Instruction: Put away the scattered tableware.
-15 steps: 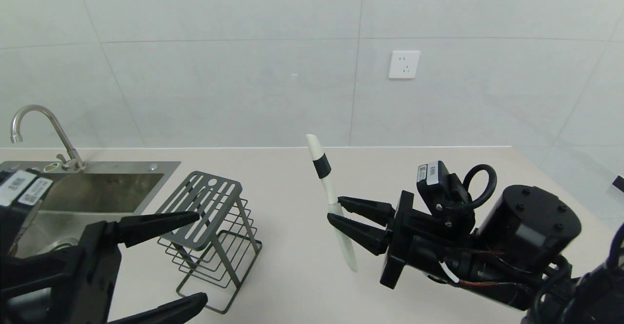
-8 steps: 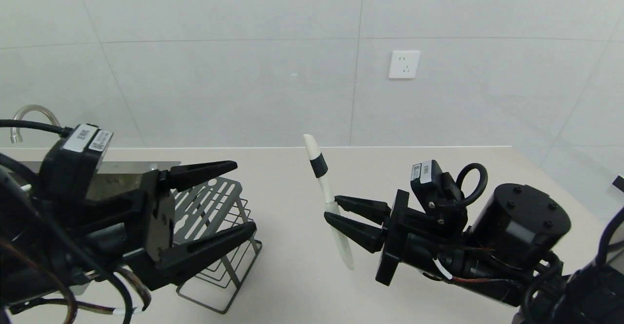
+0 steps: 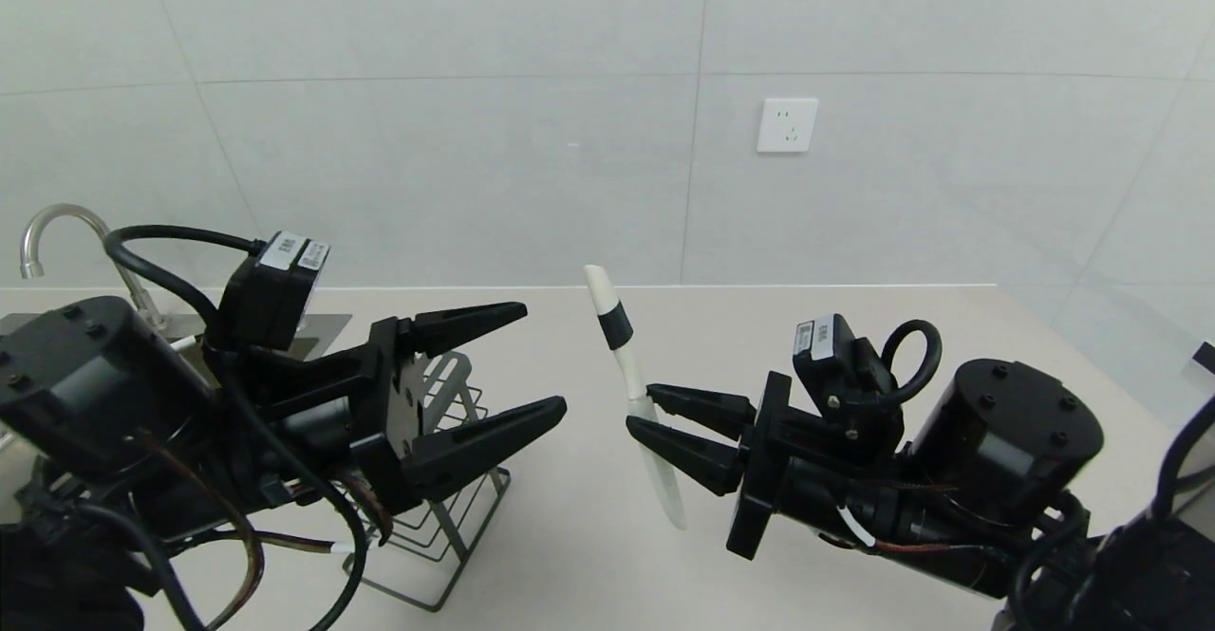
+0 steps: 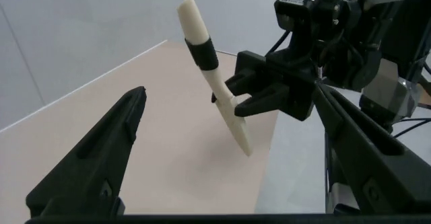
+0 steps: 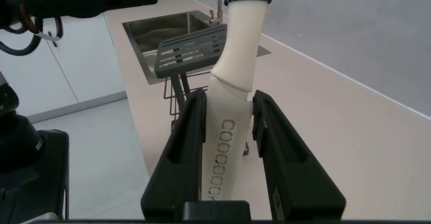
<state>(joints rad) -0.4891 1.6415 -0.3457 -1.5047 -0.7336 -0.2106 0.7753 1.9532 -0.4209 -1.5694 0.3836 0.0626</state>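
My right gripper (image 3: 644, 411) is shut on a white knife (image 3: 632, 380) with a black band on its handle, held upright above the counter with the handle up and the blade tip down. The knife (image 5: 229, 130) sits clamped between the right fingers (image 5: 185, 150). My left gripper (image 3: 532, 361) hangs open in the air, a short way to the left of the knife, fingers pointing toward it. From the left wrist, the knife (image 4: 214, 76) and the right gripper (image 4: 232, 101) lie ahead between my open left fingers (image 4: 101, 163).
A grey wire knife rack (image 3: 456, 479) stands on the beige counter (image 3: 570, 536) beneath my left gripper. A steel sink with a tap (image 3: 57, 232) lies at the far left. A wall socket (image 3: 787, 124) is on the tiled wall behind.
My left arm has moved right, from farther left to just left of the knife. My right gripper with the knife has drifted slightly left.
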